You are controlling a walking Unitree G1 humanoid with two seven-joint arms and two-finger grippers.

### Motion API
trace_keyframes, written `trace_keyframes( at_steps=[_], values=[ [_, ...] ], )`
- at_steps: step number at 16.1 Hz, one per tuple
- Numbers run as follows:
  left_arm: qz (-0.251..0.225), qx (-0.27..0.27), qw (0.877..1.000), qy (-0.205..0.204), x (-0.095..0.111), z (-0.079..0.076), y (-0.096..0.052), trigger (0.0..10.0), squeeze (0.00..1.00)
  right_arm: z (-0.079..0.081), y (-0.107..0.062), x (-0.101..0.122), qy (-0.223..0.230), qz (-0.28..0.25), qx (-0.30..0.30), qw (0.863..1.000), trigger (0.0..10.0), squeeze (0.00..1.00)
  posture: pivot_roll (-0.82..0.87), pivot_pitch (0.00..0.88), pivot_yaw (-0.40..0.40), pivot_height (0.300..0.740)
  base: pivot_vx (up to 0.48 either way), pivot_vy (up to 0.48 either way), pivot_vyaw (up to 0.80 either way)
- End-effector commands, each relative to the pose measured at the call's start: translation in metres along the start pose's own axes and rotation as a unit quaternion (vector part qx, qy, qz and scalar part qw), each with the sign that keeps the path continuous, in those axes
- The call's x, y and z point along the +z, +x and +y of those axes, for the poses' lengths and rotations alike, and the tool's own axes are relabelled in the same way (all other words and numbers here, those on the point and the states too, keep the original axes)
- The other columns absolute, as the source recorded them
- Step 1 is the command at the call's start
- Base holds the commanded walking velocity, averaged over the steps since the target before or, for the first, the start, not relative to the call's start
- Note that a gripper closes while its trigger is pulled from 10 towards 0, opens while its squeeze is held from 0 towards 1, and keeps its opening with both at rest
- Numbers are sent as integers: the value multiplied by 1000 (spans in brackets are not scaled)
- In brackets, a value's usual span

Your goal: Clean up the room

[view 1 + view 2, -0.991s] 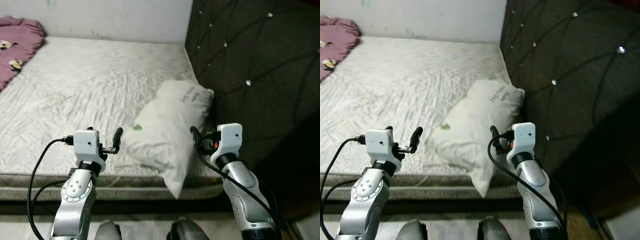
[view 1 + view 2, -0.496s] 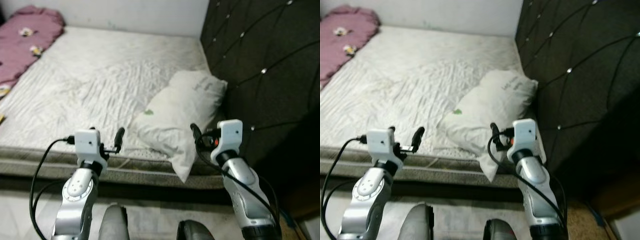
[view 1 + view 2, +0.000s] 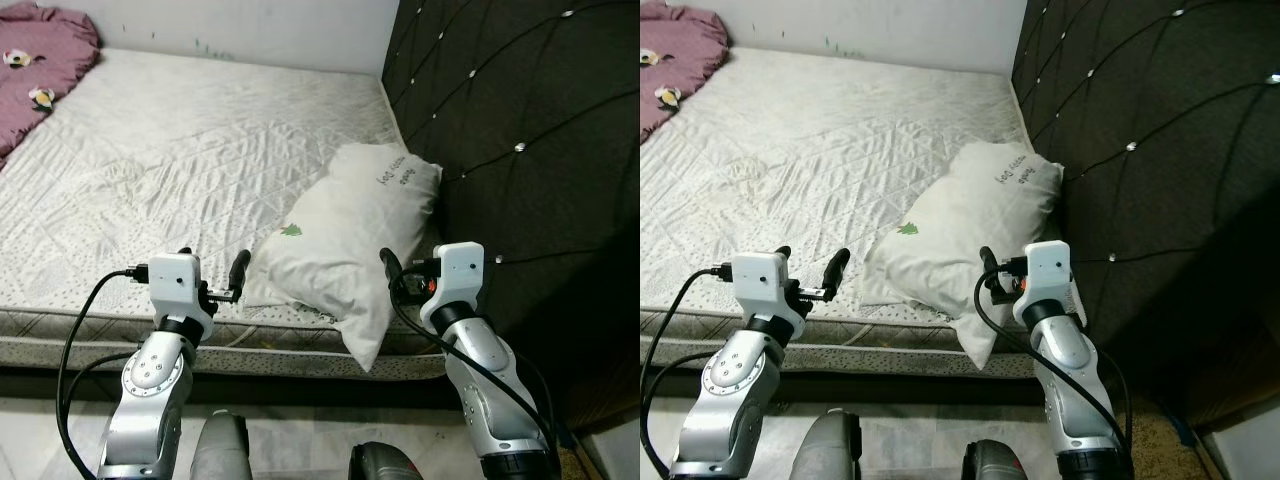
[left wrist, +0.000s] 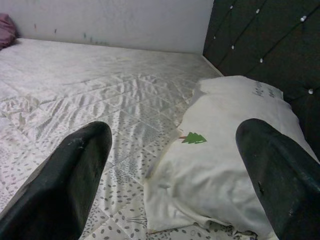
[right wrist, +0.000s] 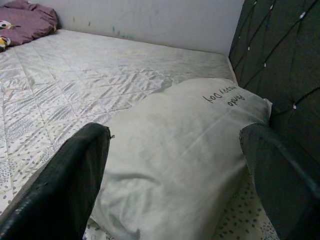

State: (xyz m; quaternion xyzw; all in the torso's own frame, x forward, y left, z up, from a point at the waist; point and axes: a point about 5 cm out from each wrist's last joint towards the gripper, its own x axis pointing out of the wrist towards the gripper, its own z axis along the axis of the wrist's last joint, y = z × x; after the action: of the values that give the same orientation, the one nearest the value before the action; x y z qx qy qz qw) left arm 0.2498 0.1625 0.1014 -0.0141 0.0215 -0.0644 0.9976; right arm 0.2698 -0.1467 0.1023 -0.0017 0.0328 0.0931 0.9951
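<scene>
both hands (image 4: 175, 175) (image 5: 175, 175) spread apart before white pillow (image 3: 345, 240) on mattress (image 3: 150, 170)

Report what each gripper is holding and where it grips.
Nothing is held. The left gripper and right gripper are both open, raised short of the white pillow on the bed.
</scene>
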Motion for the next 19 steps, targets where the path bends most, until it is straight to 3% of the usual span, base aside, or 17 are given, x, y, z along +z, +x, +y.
trace_keyframes(
  at_steps=[1,19],
  values=[
    [-8,-6,1000,-1,4,-3,2,10000,0,-2,1,3,-5,-5,-6,1000,10000,0,-45,0,-74,674,307,0,0],
    [-9,-4,1000,-3,5,-5,9,10000,0,-2,4,3,-5,-4,-8,1000,10000,0,-48,0,-83,674,443,0,0]
  ],
)
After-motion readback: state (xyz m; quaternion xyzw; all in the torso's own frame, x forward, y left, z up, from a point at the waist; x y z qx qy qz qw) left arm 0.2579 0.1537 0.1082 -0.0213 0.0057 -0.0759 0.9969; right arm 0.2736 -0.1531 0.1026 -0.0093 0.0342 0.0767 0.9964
